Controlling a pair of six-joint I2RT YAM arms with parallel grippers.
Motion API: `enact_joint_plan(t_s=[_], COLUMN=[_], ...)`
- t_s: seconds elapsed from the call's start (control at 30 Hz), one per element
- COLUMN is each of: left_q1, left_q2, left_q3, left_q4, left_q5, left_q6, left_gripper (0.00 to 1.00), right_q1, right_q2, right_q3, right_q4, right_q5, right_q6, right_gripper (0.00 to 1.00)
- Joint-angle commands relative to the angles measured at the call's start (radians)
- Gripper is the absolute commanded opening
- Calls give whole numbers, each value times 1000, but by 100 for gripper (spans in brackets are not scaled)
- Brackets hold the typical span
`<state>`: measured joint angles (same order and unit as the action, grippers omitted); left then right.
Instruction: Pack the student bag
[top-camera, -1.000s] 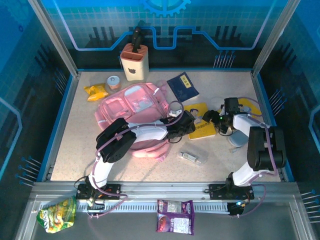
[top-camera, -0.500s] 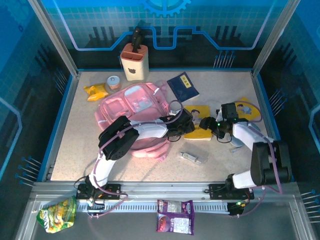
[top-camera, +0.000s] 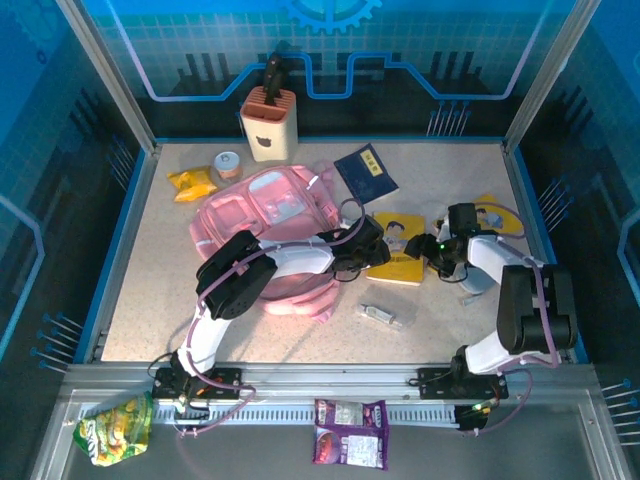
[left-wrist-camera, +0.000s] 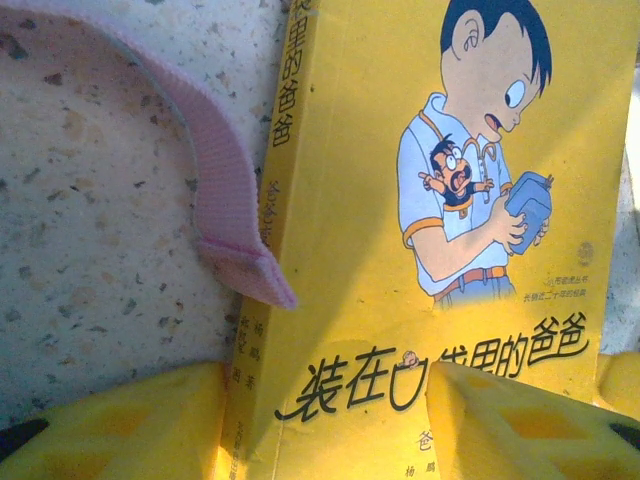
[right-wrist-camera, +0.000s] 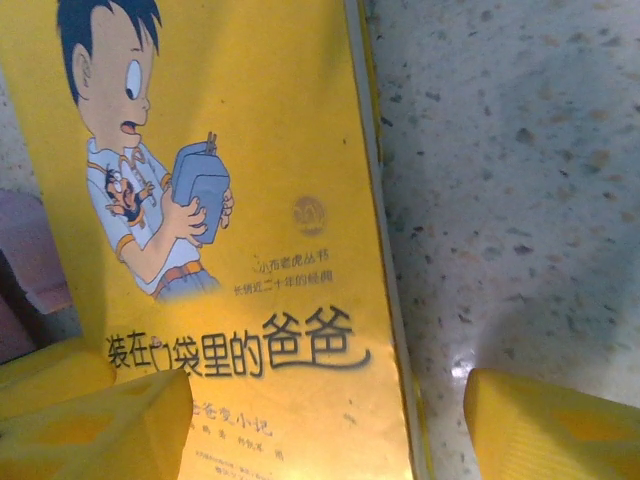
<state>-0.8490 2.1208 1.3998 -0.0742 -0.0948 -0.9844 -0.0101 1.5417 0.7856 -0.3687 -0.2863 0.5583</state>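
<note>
The right gripper (top-camera: 437, 254) has slid lower along the right side of the yellow book (top-camera: 404, 264) than a second ago, while the left gripper (top-camera: 376, 246) has barely budged at the spine. Both jaws stand parted, each astride a book edge. The pink bag (top-camera: 250, 205) lies just left of the book, its contents hidden. At the back, a beige holder (top-camera: 268, 128) carries one dark handle (top-camera: 273, 70). The left wrist view catches a pink strap (left-wrist-camera: 225, 190) touching the spine.
</note>
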Motion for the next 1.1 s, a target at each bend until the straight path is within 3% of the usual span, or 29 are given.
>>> enact_joint_plan(t_s=[0.0, 0.13, 0.5, 1.07], left_q1=[14, 14, 14, 15], left_q2=[36, 44, 41, 39], left_q3=[-6, 0, -8, -5], left_q4=[38, 29, 23, 21], left_q5=[35, 36, 32, 40], left_q6=[37, 44, 50, 52], left_gripper=[56, 56, 56, 55], right_q1=[12, 34, 34, 3], right_q2=[44, 55, -48, -95], right_q3=[32, 34, 56, 46], right_q4=[-3, 8, -64, -63], right_q5=[-46, -97, -81, -188], right_q6=[-33, -37, -76, -84], right_gripper=[71, 67, 63, 28])
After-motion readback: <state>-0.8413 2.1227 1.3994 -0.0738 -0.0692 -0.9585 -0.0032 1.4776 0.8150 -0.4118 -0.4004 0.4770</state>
